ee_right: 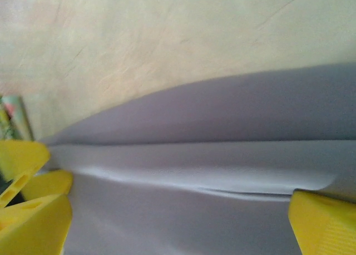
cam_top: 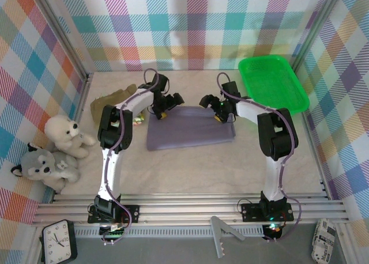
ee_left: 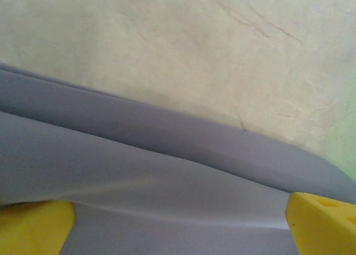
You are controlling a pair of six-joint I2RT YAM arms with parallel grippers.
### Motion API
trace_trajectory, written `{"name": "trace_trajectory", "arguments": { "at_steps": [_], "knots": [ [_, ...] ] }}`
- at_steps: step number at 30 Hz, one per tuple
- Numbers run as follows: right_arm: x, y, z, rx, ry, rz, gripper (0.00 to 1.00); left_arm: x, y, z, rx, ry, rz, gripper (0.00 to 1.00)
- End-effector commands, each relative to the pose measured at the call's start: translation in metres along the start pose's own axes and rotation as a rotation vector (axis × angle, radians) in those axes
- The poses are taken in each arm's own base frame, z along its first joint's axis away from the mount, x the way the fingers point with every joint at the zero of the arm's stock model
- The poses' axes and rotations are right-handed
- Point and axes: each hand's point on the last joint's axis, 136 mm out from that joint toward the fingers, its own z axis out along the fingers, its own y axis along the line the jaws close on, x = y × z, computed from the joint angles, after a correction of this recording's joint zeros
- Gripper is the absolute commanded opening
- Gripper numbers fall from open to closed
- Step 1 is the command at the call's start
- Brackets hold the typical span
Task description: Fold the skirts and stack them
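Firstly, at the far right corner of the counter (cam_top: 219, 166), green tray (cam_top: 271, 82), bare green floor showing inside. At mid-counter, lavender skirt (cam_top: 190, 127), folded flat into a long rectangle. At its far left corner, left jaws, spread wide and gripping nothing; at its far right corner, right jaws, likewise spread and gripping nothing. Seen from each wrist: yellow tips well apart, a ridge of lavender cloth running across between them. Near the counter's far left corner, olive skirt (cam_top: 112, 100), bunched, close to the lavender skirt. Just beside the lavender left edge, a scrap of floral skirt (cam_top: 138, 120).
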Motion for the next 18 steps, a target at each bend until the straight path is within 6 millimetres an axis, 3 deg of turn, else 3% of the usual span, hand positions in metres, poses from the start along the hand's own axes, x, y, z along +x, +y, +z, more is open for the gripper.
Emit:
{"name": "trace_trajectory", "arguments": {
  "at_steps": [1, 3, 6, 10, 14, 18],
  "knots": [
    [-0.015, -0.034, -0.013, 0.138, -0.089, 0.076, 0.99, 0.017, 0.054, 0.026, -0.153, 0.048, -0.029, 1.00],
    [-0.014, -0.053, -0.013, 0.193, -0.084, 0.130, 0.99, 0.018, 0.060, 0.027, -0.172, 0.051, -0.021, 1.00],
    [-0.012, -0.065, -0.016, 0.216, -0.089, 0.152, 0.99, 0.019, 0.060, 0.028, -0.172, 0.056, -0.012, 1.00],
    [-0.010, -0.050, -0.032, 0.170, -0.089, 0.115, 0.99, 0.022, 0.042, 0.017, -0.117, 0.091, -0.014, 1.00],
    [0.003, -0.020, -0.054, 0.042, -0.055, 0.084, 0.99, 0.034, -0.012, -0.028, 0.061, 0.120, 0.007, 1.00],
    [0.028, -0.002, -0.064, -0.054, 0.001, 0.092, 0.99, 0.053, -0.038, -0.069, 0.117, 0.111, 0.048, 1.00]
  ]
}}
